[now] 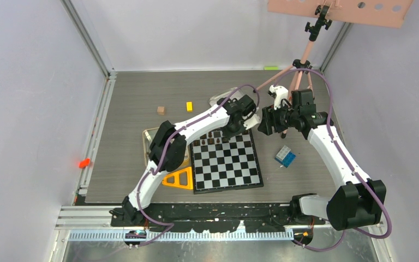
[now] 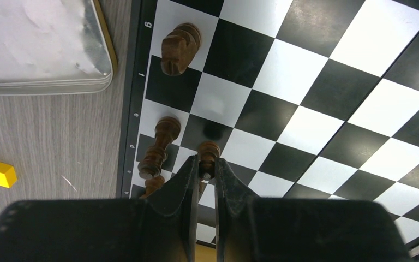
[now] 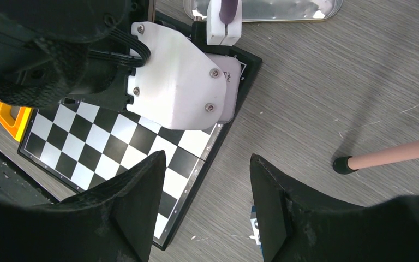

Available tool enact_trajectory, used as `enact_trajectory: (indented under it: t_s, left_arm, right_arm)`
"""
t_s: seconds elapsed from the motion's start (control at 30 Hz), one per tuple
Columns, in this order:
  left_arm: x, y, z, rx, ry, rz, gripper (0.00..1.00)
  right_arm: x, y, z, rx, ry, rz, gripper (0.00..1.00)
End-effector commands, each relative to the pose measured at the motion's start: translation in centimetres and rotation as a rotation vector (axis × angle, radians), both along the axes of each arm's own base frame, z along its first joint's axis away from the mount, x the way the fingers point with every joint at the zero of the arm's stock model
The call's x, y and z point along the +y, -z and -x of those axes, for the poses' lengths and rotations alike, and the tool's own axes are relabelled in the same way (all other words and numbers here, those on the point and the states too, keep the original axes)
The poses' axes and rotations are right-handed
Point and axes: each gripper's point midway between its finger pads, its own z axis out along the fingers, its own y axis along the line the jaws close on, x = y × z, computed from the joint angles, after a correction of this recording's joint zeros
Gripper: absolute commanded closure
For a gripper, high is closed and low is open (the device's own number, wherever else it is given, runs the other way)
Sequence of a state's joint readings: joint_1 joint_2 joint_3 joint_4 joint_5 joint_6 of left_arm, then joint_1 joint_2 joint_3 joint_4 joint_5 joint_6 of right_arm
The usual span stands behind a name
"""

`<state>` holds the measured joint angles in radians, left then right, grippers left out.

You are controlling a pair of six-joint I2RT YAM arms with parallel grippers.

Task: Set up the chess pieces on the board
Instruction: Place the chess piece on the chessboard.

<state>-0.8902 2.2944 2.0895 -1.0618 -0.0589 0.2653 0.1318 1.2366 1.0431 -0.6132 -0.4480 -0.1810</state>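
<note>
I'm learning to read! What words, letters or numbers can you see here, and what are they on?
"intel": sideways on the white camera housing at the left arm's wrist.
"g", "f", "e", "d": my best reading of the tiny tilted letters along the black border of the board; I am not sure of them.
Nothing else is readable.

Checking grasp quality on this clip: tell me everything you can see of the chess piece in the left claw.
The held piece is a small dark brown chessman of turned wood with a rounded head and a narrow neck, probably a pawn. The left claw is shut on its upper part, and the black fingers hide some of it. It looks roughly upright over the board near the lettered edge, beside a taller dark piece. Whether its base touches the board cannot be told.
</note>
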Motion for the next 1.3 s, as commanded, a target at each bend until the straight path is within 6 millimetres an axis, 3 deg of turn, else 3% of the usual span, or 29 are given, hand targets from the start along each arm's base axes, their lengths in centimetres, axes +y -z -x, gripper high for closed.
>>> enact_trajectory:
  t_s: [0.0,0.7,1.27]
  left_arm:
    - [-0.45,1.13,0.06,0.008,-0.004,0.008,1.00]
    - [-0.66,1.43,-0.20,0.014,-0.033,0.028,1.00]
    - [-0.37,0.94,-0.44,-0.007,-0.050,0.028,0.87]
  right_arm:
    - [0.10,-1.28,-0.35,-0.053,-0.005,-0.022,0.36]
    - [0.11,-1.21,-0.26,-0.045,-0.008,-0.029,0.37]
    - [0.14,-1.07,-0.21,-0.035,-0.009,-0.035,0.37]
